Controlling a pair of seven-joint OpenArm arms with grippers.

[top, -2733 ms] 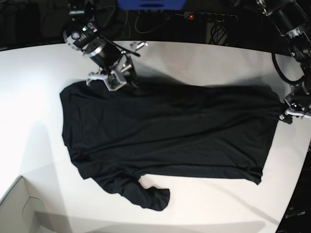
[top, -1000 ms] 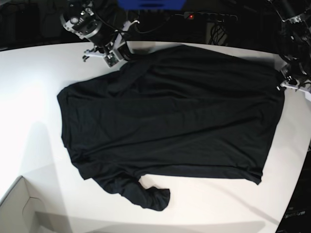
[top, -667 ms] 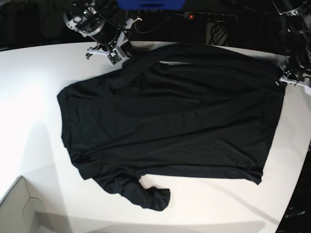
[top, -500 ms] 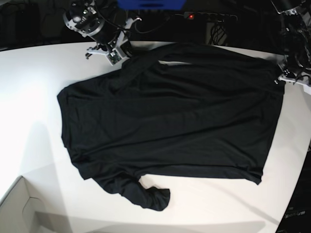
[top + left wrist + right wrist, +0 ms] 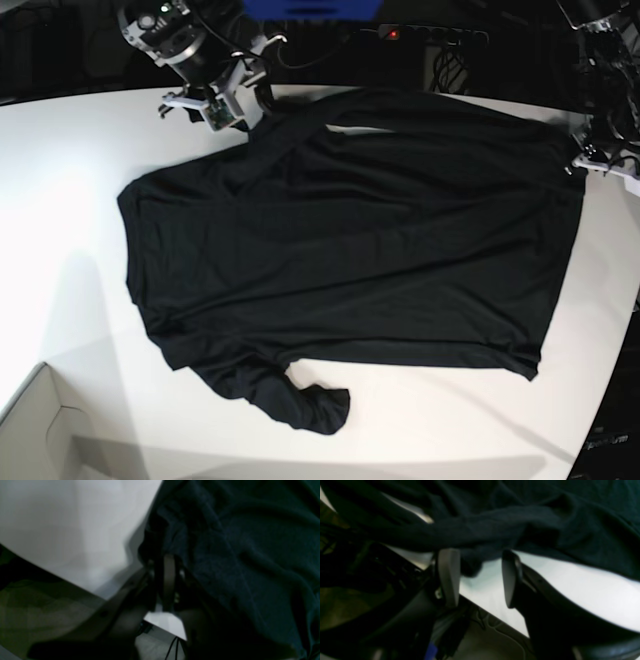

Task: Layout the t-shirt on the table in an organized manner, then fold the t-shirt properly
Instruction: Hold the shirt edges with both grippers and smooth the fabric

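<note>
The t-shirt (image 5: 340, 240) lies spread across the white table (image 5: 60, 200), near sleeve bunched, so layout isn't done. Left gripper (image 5: 168, 580) is pinched on the hem corner to keep it taut; right gripper (image 5: 476, 577) has jaws apart, cloth loose between them. Beyond the far edge: dark clutter, cables.

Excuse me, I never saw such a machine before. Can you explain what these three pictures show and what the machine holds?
This is a robot with two arms. One picture looks down from above; the other two come from small cameras on each wrist. A plain black thin t-shirt lies spread on a large white smooth table. The left hand, at the overhead picture's right edge, is shut on the shirt's corner; its wrist camera shows fabric pinched between the fingers. The right hand, at top left in the overhead picture, stands open, with a bunched edge of cloth between its fingers, not clamped.
</note>
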